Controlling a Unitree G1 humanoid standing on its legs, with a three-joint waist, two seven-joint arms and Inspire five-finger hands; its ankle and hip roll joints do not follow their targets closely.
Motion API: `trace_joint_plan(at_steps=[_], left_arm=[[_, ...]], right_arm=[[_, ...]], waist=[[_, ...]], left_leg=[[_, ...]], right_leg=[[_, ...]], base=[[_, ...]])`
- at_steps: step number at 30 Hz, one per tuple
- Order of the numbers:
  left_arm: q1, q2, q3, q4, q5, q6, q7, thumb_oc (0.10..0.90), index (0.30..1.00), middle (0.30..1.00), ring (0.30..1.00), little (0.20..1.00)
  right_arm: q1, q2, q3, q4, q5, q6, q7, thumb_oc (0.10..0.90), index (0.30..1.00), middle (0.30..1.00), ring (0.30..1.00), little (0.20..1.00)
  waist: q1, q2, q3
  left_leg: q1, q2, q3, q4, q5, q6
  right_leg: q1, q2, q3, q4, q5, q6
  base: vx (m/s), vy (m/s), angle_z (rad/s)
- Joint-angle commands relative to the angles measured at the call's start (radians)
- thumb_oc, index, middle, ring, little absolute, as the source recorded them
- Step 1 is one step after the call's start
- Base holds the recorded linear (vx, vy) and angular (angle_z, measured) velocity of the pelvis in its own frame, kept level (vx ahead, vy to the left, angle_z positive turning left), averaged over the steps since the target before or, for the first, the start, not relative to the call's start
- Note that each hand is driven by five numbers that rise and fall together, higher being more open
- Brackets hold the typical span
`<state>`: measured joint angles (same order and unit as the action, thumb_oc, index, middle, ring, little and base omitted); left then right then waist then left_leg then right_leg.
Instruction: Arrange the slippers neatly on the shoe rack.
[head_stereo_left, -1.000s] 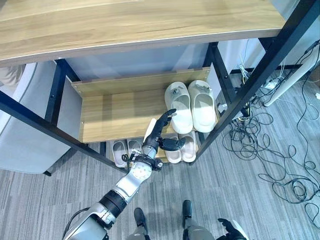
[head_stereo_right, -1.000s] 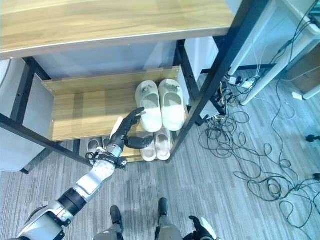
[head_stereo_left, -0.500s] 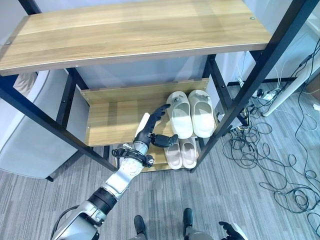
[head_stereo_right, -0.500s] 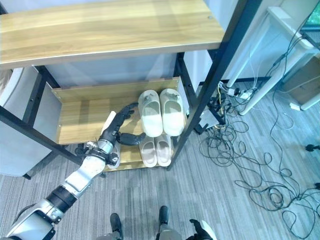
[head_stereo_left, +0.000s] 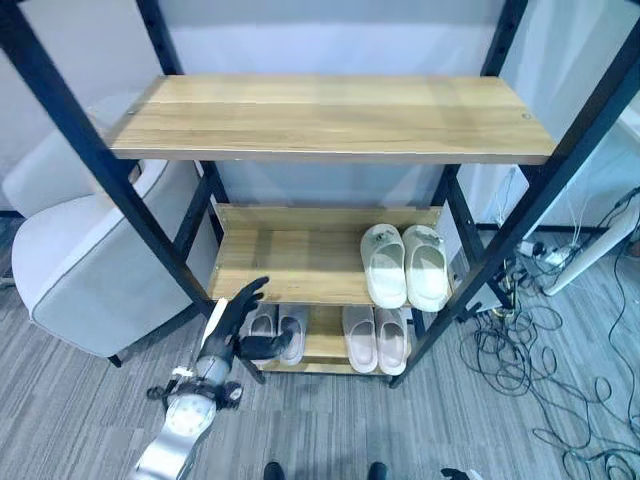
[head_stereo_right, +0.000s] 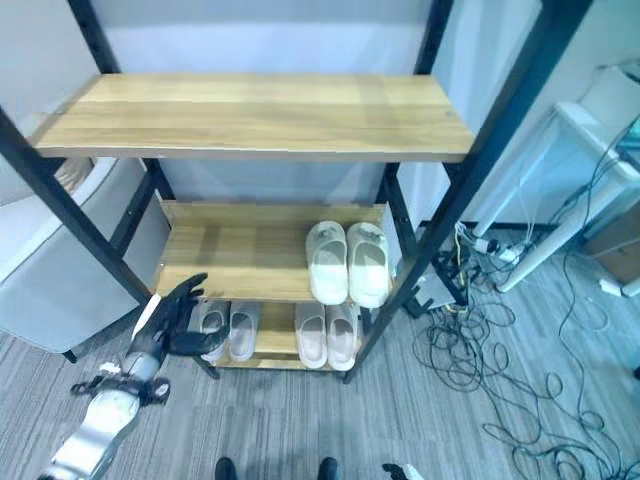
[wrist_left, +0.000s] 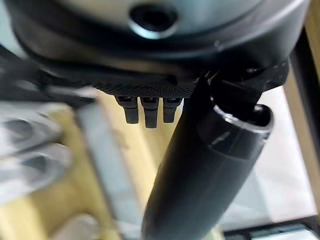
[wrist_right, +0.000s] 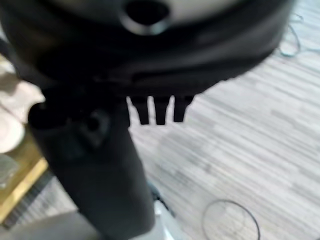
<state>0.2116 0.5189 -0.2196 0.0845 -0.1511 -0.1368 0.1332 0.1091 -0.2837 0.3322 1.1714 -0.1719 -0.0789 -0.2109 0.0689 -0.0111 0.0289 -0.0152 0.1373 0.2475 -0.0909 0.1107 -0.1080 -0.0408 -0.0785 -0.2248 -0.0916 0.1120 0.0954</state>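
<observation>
Left hand (head_stereo_left: 232, 322), fingers spread and empty, hovers beside our wooden black-framed shoe rack (head_stereo_left: 330, 120) near grey slippers (head_stereo_left: 278, 328).

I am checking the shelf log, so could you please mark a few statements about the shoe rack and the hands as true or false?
1. A cream pair of slippers sits on the middle shelf. True.
2. The top shelf holds a pair of slippers. False: it is bare.
3. Two pairs stand on the bottom shelf. True: a grey pair and a beige pair.
4. The left hand grips a slipper. False: its fingers are spread, holding nothing.
5. A grey armchair stands on the rack's right. False: it is on the left.
</observation>
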Motion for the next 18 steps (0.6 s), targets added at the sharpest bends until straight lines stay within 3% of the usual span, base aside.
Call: trace_joint_plan(at_steps=[1, 5, 6, 7, 8, 9, 13, 18], left_arm=[[-0.020, 0.012, 0.031, 0.042, 0.073, -0.082, -0.033, 0.800, 0.900, 0.900, 0.900, 0.900], [-0.003, -0.004, 0.008, 0.220, 0.149, -0.057, -0.042, 0.800, 0.900, 0.900, 0.900, 0.900], [-0.015, -0.030, -0.014, 0.365, 0.215, -0.039, -0.040, 0.800, 0.900, 0.900, 0.900, 0.900], [-0.016, -0.030, -0.014, 0.366, 0.215, -0.040, -0.039, 0.800, 0.900, 0.900, 0.900, 0.900], [-0.041, -0.067, -0.023, 0.534, 0.268, -0.009, -0.029, 0.800, 0.900, 0.900, 0.900, 0.900], [-0.045, -0.070, -0.024, 0.541, 0.269, -0.013, -0.026, 0.800, 0.900, 0.900, 0.900, 0.900], [-0.133, -0.160, -0.024, 0.876, 0.332, 0.020, 0.018, 0.800, 0.900, 0.900, 0.900, 0.900], [-0.190, -0.214, -0.008, 1.063, 0.364, 0.041, 0.047, 0.800, 0.900, 0.900, 0.900, 0.900]], right_arm=[[-0.008, 0.008, -0.029, -0.006, 0.012, -0.028, -0.004, 0.800, 0.900, 0.900, 0.900, 0.900], [-0.013, 0.006, -0.028, -0.004, 0.017, -0.029, 0.001, 0.800, 0.900, 0.900, 0.900, 0.900], [-0.015, 0.004, -0.028, 0.006, 0.021, -0.029, 0.005, 0.800, 0.900, 0.900, 0.900, 0.900], [-0.015, 0.003, -0.029, 0.006, 0.021, -0.029, 0.005, 0.800, 0.900, 0.900, 0.900, 0.900], [-0.023, 0.004, -0.026, 0.018, 0.024, -0.027, 0.006, 0.800, 0.900, 0.900, 0.900, 0.900], [-0.025, 0.003, -0.026, 0.019, 0.024, -0.027, 0.006, 0.800, 0.900, 0.900, 0.900, 0.900], [-0.045, 0.004, -0.028, 0.058, 0.028, -0.021, 0.004, 0.800, 0.900, 0.900, 0.900, 0.900], [-0.059, 0.006, -0.034, 0.089, 0.041, -0.018, 0.001, 0.800, 0.900, 0.900, 0.900, 0.900]], waist=[[0.020, -0.016, -0.034], [0.021, -0.017, -0.034], [0.020, -0.017, -0.034], [0.020, -0.016, -0.034], [0.016, -0.017, -0.036], [0.016, -0.016, -0.035], [0.006, -0.015, -0.041], [-0.003, -0.012, -0.047]], left_leg=[[-0.001, -0.060, 0.028, 0.004, -0.045, -0.014], [0.002, -0.063, 0.024, 0.004, -0.046, -0.011], [0.005, -0.066, 0.022, 0.004, -0.047, -0.009], [0.005, -0.066, 0.022, 0.004, -0.047, -0.009], [0.006, -0.068, 0.022, 0.004, -0.048, -0.008], [0.005, -0.068, 0.022, 0.004, -0.048, -0.008], [0.005, -0.072, 0.023, 0.004, -0.051, -0.007], [0.008, -0.079, 0.028, 0.004, -0.057, -0.004]], right_leg=[[-0.058, -0.015, -0.078, 0.094, -0.037, 0.069], [-0.054, -0.017, -0.079, 0.090, -0.034, 0.069], [-0.051, -0.017, -0.079, 0.086, -0.032, 0.069], [-0.051, -0.017, -0.079, 0.086, -0.032, 0.069], [-0.049, -0.017, -0.078, 0.084, -0.032, 0.069], [-0.050, -0.017, -0.078, 0.084, -0.032, 0.069], [-0.049, -0.018, -0.073, 0.078, -0.030, 0.070], [-0.045, -0.019, -0.066, 0.068, -0.025, 0.071]], base=[[0.01, 0.031, 0.08], [0.02, 0.046, 0.06], [0.01, 0.031, -0.01], [0.01, 0.068, -0.01], [0.00, 0.038, 0.00], [0.01, 0.057, 0.00], [0.01, 0.050, 0.01], [0.01, 0.042, 0.01]])
